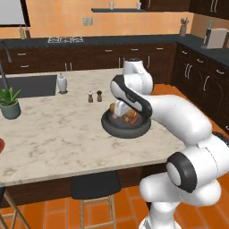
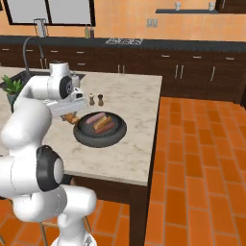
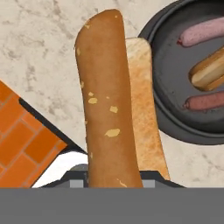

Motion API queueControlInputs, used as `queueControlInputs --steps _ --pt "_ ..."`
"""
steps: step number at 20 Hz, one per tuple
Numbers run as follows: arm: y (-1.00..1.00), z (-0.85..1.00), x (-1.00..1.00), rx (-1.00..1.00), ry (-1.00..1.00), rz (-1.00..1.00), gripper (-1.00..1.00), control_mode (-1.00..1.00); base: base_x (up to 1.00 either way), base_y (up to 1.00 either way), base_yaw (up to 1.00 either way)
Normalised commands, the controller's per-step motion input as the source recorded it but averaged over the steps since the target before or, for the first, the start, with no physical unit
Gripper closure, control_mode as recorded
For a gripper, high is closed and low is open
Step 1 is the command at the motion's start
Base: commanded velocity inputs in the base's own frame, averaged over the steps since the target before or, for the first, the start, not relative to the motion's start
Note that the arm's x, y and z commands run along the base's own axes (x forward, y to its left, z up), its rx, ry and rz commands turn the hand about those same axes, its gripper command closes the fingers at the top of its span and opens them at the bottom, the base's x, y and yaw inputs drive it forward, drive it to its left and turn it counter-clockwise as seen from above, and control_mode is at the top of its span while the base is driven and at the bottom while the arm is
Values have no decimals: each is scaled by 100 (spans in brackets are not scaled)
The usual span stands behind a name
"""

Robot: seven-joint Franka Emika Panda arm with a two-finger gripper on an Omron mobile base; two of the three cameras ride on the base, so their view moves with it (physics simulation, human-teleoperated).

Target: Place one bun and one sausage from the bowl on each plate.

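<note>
Marble counter (image 3: pixel 39 48): bun (image 3: pixel 109 100) in pincer, beside bowl (image 3: pixel 164 83) rim.

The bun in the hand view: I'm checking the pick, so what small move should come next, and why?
Probably carry it to a plate. The jaws look shut on the bun, which hangs beside the bowl, well above the counter; two sausages and another bun remain inside.

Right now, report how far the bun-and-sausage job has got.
Done: nothing visibly plated; no plate can be made out here. In hand: the gripper is shut on a bun, held over the counter beside the bowl. Left: another bun and two sausages lie in the bowl; the held bun needs a plate.
</note>
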Motion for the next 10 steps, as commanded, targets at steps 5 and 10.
queueControlInputs --steps 5,10 --pt "-40 23 -100 -5 -22 0 100 -100 0 0 0" --pt "-81 5 -100 13 -23 -10 100 -100 0 0 0"
